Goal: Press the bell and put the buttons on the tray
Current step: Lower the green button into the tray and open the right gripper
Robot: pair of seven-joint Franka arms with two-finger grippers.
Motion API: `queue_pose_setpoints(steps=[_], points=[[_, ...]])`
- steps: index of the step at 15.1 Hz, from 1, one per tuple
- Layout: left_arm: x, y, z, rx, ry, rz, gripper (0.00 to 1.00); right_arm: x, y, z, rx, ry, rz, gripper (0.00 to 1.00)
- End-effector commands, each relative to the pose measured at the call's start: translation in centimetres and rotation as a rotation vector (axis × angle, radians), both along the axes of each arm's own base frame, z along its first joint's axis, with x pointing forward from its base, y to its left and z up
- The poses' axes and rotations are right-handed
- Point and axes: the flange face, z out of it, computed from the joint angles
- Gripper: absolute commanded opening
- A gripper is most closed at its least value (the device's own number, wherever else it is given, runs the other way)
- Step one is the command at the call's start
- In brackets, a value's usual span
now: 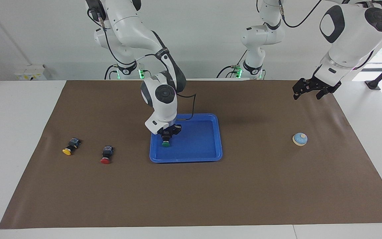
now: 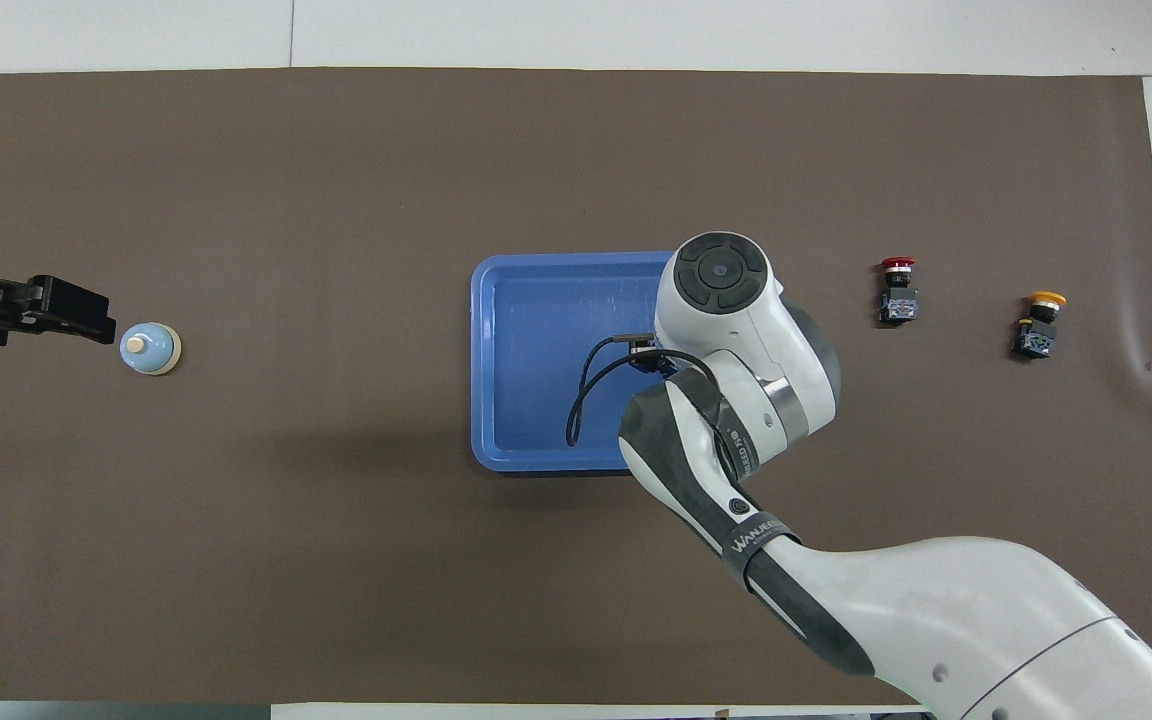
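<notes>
My right gripper (image 1: 167,132) is clamped on the green button (image 1: 165,142) in the blue tray (image 1: 207,139), cap pointing down. My left gripper (image 1: 310,89) waits, fingers apart, above the mat near the bell (image 1: 299,139).

Right arm (image 2: 736,340) over tray (image 2: 536,350); bell (image 2: 150,349) beside left hand (image 2: 86,320).

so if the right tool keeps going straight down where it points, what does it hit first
Most likely the floor of the tray. The right tool points down over the tray, shut on the green button, so the button's cap would touch the tray first. How much gap remains is hard to judge.
</notes>
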Motion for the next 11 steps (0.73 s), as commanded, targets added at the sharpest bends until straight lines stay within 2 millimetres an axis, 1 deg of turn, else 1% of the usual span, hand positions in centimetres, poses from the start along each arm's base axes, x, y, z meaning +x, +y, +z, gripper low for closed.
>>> queue_pose_setpoints(steps=[1,2,3,4,6,7,8,9,11], points=[[-0.4,0.1,0.5,0.002,-0.001,0.011,1.00,-0.6,-0.1,1.0,-0.004,-0.004,-0.019,1.00],[-0.4,0.1,0.5,0.002,-0.001,0.011,1.00,-0.5,-0.1,1.9,-0.010,-0.003,-0.047,1.00],[-0.4,0.1,0.5,0.002,-0.001,0.011,1.00,-0.3,-0.2,3.4,-0.018,0.005,-0.062,1.00],[-0.4,0.1,0.5,0.002,-0.001,0.011,1.00,0.2,-0.6,5.5,-0.020,0.018,-0.079,1.00],[-0.4,0.1,0.5,0.002,-0.001,0.011,1.00,1.8,-2.9,9.9,-0.012,0.011,-0.122,1.00],[-0.4,0.1,0.5,0.002,-0.001,0.011,1.00,2.8,-5.0,11.3,-0.008,-0.009,-0.153,1.00],[-0.4,0.1,0.5,0.002,-0.001,0.011,1.00,3.9,-7.7,12.0,-0.007,-0.026,-0.168,1.00],[-0.4,0.1,0.5,0.002,-0.001,0.011,1.00,4.7,-10.2,12.2,-0.001,-0.033,-0.152,1.00],[-0.4,0.1,0.5,0.002,-0.001,0.011,1.00,6.4,-16.5,11.8,0.020,-0.061,-0.099,1.00]])
